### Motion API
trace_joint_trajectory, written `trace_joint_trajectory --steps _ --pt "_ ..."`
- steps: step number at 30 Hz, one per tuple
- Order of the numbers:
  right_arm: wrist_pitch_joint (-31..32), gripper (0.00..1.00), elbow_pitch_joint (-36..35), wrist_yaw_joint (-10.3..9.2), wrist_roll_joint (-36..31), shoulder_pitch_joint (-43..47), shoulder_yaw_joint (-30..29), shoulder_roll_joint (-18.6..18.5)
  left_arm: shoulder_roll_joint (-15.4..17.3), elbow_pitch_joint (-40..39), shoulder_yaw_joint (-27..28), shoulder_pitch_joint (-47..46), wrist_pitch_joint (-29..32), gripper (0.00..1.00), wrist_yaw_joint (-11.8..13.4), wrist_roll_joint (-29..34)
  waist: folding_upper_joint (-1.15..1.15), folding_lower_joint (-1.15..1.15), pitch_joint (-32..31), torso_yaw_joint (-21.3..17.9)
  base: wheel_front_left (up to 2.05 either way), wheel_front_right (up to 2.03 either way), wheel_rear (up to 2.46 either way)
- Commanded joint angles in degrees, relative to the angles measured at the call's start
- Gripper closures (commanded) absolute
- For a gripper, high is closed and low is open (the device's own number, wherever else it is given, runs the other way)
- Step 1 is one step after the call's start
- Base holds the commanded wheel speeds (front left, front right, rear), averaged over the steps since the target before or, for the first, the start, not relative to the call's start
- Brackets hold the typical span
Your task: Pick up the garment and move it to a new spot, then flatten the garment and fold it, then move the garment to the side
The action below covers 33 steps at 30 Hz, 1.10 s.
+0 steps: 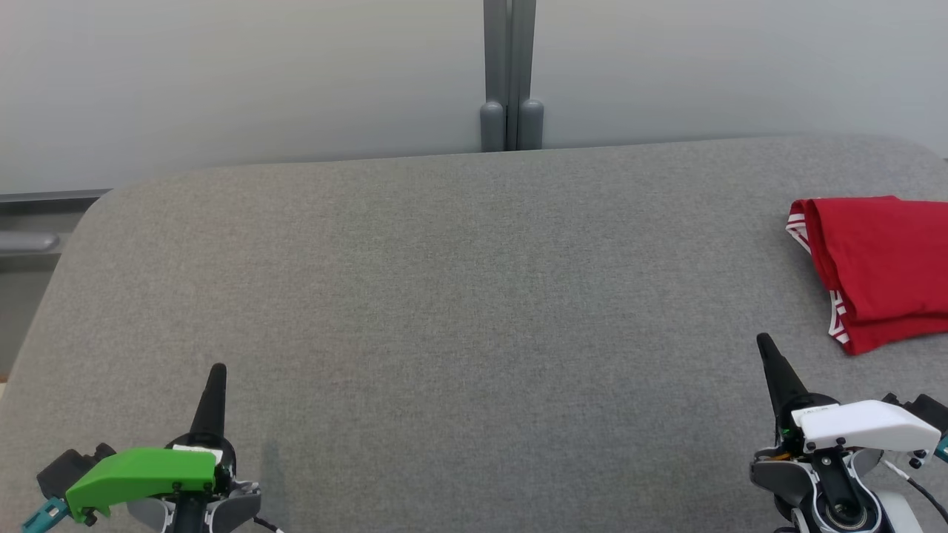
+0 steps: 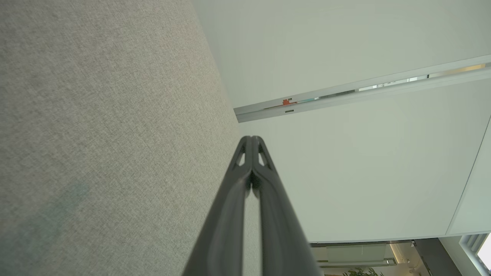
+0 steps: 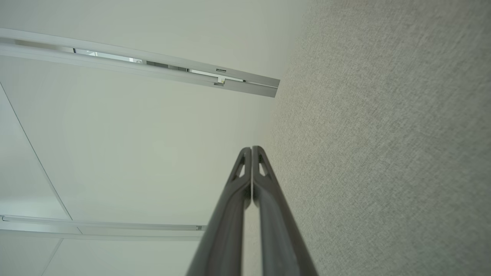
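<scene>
Where the table (image 1: 459, 296) runs out at its right side, the garment (image 1: 878, 270) is laid flat, folded into a compact stack of red layers. A red-and-white striped band is seen along the hems that face the table's middle and its near edge. The cloth is smooth and matte, with soft rounded folds. Its far right part is cut off by the head view's border, so its full outline cannot be told. It is touched by neither gripper.

The table is covered in a grey woven fabric with a fine, even grain, and its far corners are broadly rounded.

Near the table's near right corner the right gripper (image 1: 763, 340) is held just short of the garment, under a glossy white cover (image 1: 863, 422). Near the table's near left corner the left gripper (image 1: 218, 368) is held well apart from the garment, under a bright green cover (image 1: 141, 474). On each, the two long dark fingers are pressed together toward their tips, and nothing is clamped between them.

Beyond the table's far edge, pale matte wall panels (image 1: 222, 74) are joined by a grey double post (image 1: 509, 74) with rounded feet, met at the middle of that edge. In the wrist views the table's weave is seen coarser, and the panels are divided by thin metal rails (image 2: 345, 94).
</scene>
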Motion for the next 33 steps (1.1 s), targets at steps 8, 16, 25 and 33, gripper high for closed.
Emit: trace_joint_trajectory --steps 8,16,25,33 --pt "1.1 1.0 -0.6 0.01 4.3 -1.2 -0.6 -0.3 -0.3 -0.6 1.5 -1.6 1.1 1.0 -1.2 -3.7 0.0 0.0 0.2 -0.1 0.0 0.0 0.0" --pt "1.8 1.0 -0.6 0.01 7.7 -1.7 -0.9 -0.3 -0.5 -0.7 2.6 -2.0 2.0 1.0 -1.9 -6.6 0.0 0.0 0.5 -0.1 0.0 0.0 0.0" --pt "2.6 1.0 -0.6 0.01 11.2 -2.0 -1.2 -0.3 -0.8 -0.8 3.6 -2.2 3.0 1.0 -2.7 -9.3 0.0 0.0 0.8 -0.2 0.0 0.0 0.0" --pt "3.3 1.0 -0.5 0.0 14.5 -2.1 -1.6 -0.3 -1.0 -0.9 4.6 -2.5 3.9 1.0 -3.4 -12.1 0.0 0.0 1.0 -0.2 0.0 0.0 0.0"
